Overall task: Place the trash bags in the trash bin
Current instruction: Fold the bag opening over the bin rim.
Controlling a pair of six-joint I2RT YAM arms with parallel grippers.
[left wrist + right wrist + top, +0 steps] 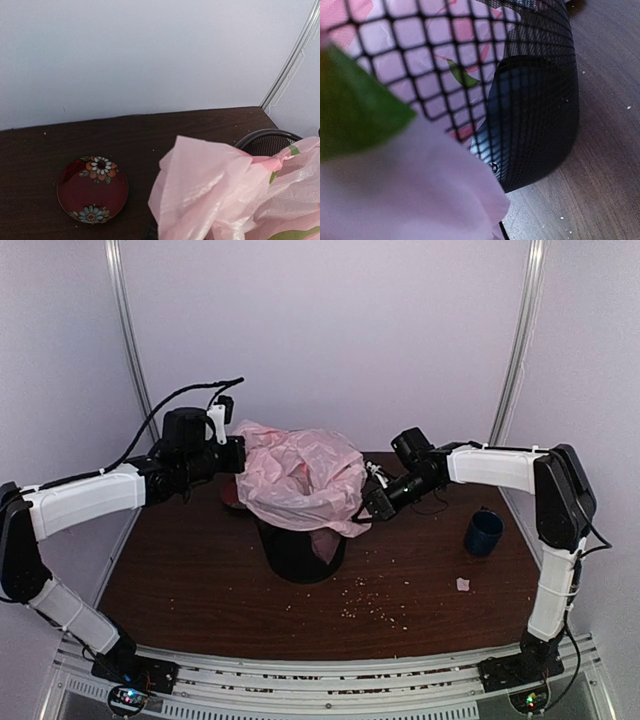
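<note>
The pale-pink trash bag [300,475] lies draped over the mouth of the black mesh trash bin [298,558], which stands mid-table. My left gripper [238,456] is at the bag's left edge and holds it raised. My right gripper [370,505] is at the bag's right edge, low beside the bin. In the left wrist view the bag [225,195] rises from the jaws and hides the fingers, with the bin's rim [265,140] behind it. In the right wrist view the bag [405,195] covers the jaws, and the bin's mesh wall [540,100] is close ahead with pink plastic showing through it.
A dark-red dish with flower prints [92,189] sits on the table left of the bin, under the left arm. A dark-blue mug [484,533] stands at the right. A white scrap [463,584] and scattered crumbs [375,610] lie on the near table. Walls close in behind.
</note>
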